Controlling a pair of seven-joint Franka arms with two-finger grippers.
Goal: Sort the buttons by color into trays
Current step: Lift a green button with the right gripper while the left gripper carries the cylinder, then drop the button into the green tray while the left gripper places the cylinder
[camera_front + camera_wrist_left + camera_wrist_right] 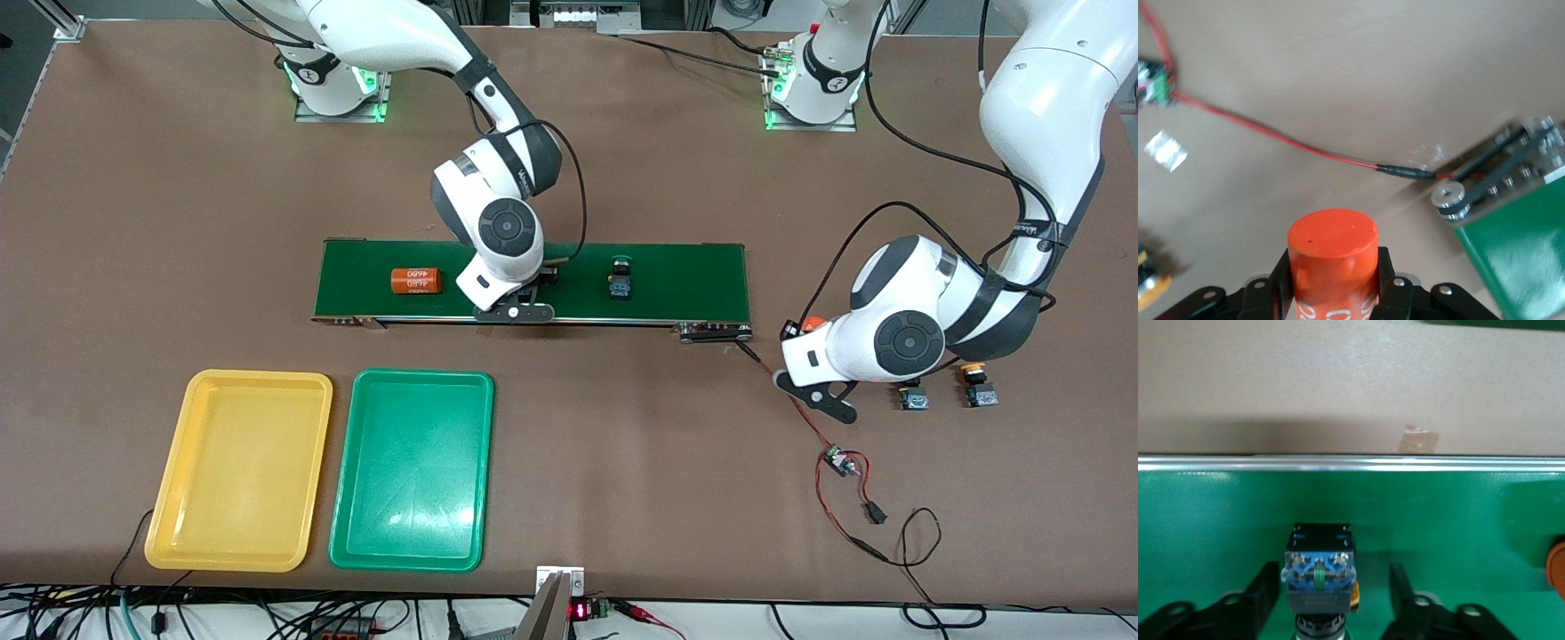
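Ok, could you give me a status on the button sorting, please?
Right gripper open, straddling a button on belt. Left gripper shut on an orange cylinder, over table by belt end. Second button on belt.

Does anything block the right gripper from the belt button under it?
Nothing visible: the button sits between the right gripper's open fingers. The left gripper holds an orange cylinder over the table by the belt's end.

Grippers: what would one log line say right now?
right gripper: open, around button on belt | left gripper: shut on orange cylinder
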